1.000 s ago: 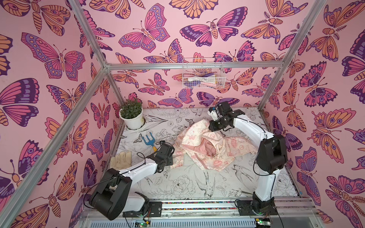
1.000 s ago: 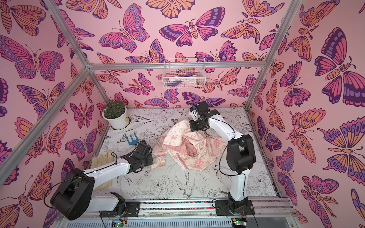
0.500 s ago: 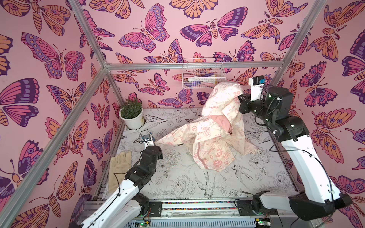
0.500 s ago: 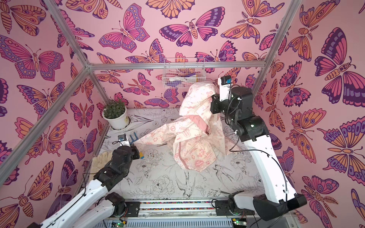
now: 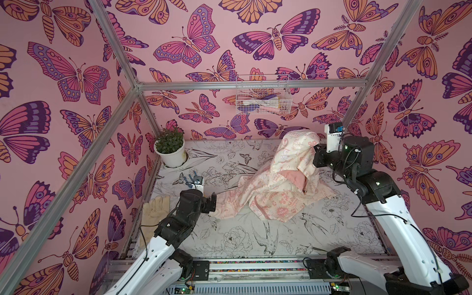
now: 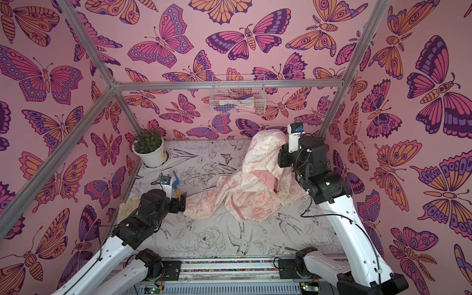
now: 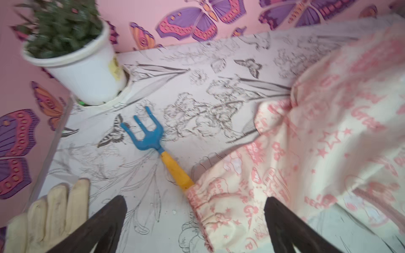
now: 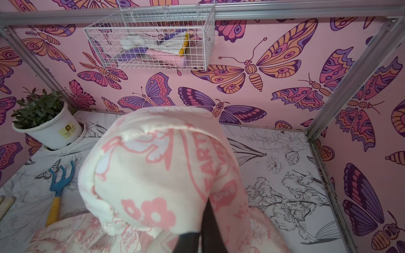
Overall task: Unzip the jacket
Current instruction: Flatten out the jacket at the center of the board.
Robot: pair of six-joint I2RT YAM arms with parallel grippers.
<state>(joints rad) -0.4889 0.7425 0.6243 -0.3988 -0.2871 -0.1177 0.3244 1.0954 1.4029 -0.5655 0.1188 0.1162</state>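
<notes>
A beige glove [image 5: 155, 212] is lying at the left edge of the table [image 5: 242, 237], near a potted plant [image 5: 171, 153] and a small blue rake [image 7: 151, 138]. The left gripper [image 7: 195, 221], which was pinching the sleeve [image 7: 221, 208] and stretching it out a moment ago, is now standing spread wide. The cuff is lying slack on the table below its fingers.

Further right, the jacket [image 5: 275, 189] is hanging in a heap from the right gripper [image 5: 316, 152]. That gripper is pinching the upper fabric and holding it raised toward the back right. The zipper looks untouched, and the freed left gripper could now go for its pull.
</notes>
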